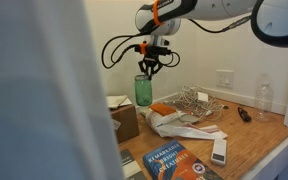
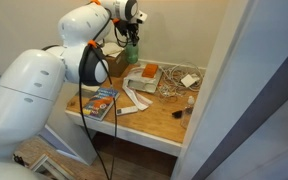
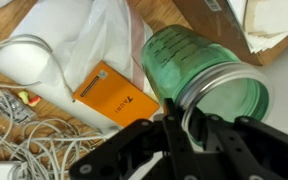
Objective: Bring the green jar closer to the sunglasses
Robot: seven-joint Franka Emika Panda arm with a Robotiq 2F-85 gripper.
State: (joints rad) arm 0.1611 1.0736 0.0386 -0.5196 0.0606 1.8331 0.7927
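Black claw (image 3: 189, 122) fills the near edge of the wrist view, its two fingers close together astride the pale-banded rim of the one green jar (image 3: 199, 60); whether they pinch it I cannot tell. One wooden surface (image 1: 269, 135) carries a clear plastic bottle upright, close to the single small black sunglasses (image 1: 243, 114) at right.

- Soft, warm light fills both exterior views, and the tabletop (image 1: 264, 130) has no dark shadows.
- A big pale blur (image 1: 34, 90) covers one side of each.
- In the wrist view the white bag (image 3: 94, 40) glares and the dark jaws look fuzzy.
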